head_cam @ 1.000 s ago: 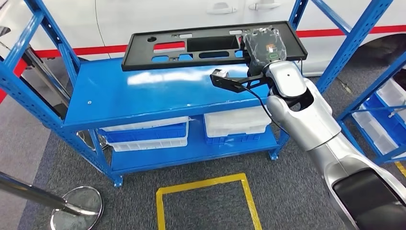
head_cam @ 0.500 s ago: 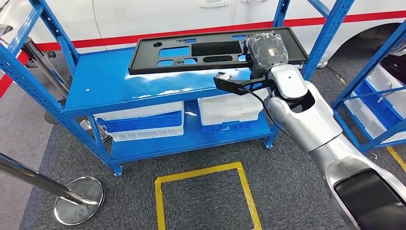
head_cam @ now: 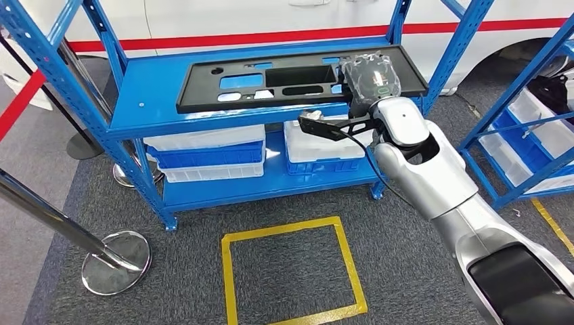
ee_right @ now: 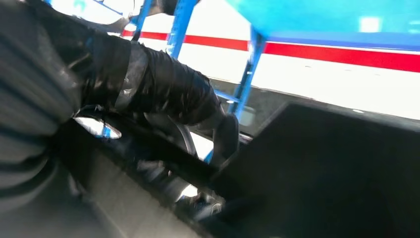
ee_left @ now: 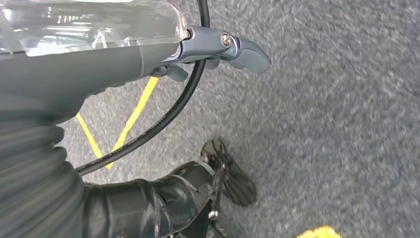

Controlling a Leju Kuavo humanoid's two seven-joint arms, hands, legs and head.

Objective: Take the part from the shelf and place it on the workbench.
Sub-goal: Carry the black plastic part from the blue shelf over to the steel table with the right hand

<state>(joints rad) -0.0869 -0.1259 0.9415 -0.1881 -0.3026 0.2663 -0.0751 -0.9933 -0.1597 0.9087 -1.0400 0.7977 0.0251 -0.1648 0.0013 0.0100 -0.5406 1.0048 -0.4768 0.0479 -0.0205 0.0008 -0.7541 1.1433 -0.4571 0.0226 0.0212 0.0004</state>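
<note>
Dark fingers (ee_right: 168,94) of the right hand (head_cam: 371,78) curl over the near right end of the part (head_cam: 271,78), a grip at its edge, likely to carry the long black panel level. The part hangs just above the top deck of the shelf (head_cam: 169,108), not yet away from it. The left hand (ee_left: 208,47) hangs over carpet, holding nothing, fingers loosely apart.

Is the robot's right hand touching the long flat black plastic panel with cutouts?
Touching. In the head view the right hand lies over the black panel's right end; the right wrist view shows dark fingers wrapped on its edge.
</note>
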